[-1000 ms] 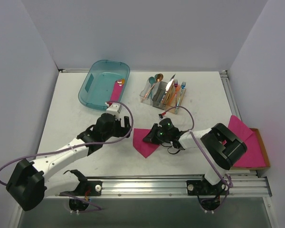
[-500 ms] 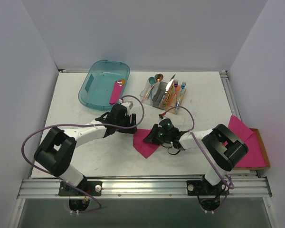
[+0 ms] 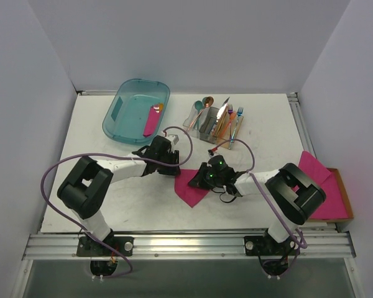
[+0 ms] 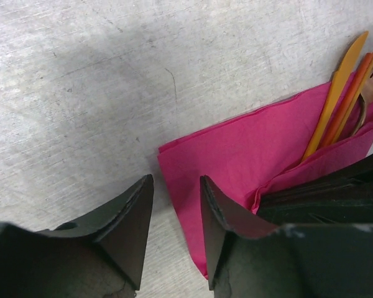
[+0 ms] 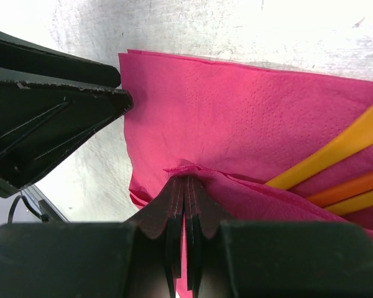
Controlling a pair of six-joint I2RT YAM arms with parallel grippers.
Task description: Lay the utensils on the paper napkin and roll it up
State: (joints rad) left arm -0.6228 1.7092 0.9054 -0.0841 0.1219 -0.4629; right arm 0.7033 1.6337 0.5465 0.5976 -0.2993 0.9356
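Pink paper napkin [image 3: 190, 187] lies flat near the middle of the white table [image 3: 112, 186], on the near side of the clear cutlery holder [image 3: 214, 121]. One flap is already folded over the utensils [image 4: 336, 102]. In the left wrist view their copper-orange ends stick out from under the fold at its far right end.

The right gripper [image 3: 203, 178] is clenched on the paper: in its own view the two fingers [image 5: 174, 205] are pressed together with a small ridge of napkin pinched between them, at the edge of the folded flap. The left gripper [image 3: 169, 162] is released. Its jaws stand apart just at the left corner of the napkin, one finger [image 4: 221, 217] over the pink edge and the other over bare table. I cannot tell if they touch the surface.

I judge the paper as very light, thin and soft, so it will follow any pull, crease easily and tear if it is dragged hard. The utensils are stiff and smooth, so they may slide out of the open end when the fold is lifted. A good place to hold is the free left corner or the edge of the flap, with only a shallow pinch, while the other side keeps the bundle pressed down. Rolling should be slow and low to the table.
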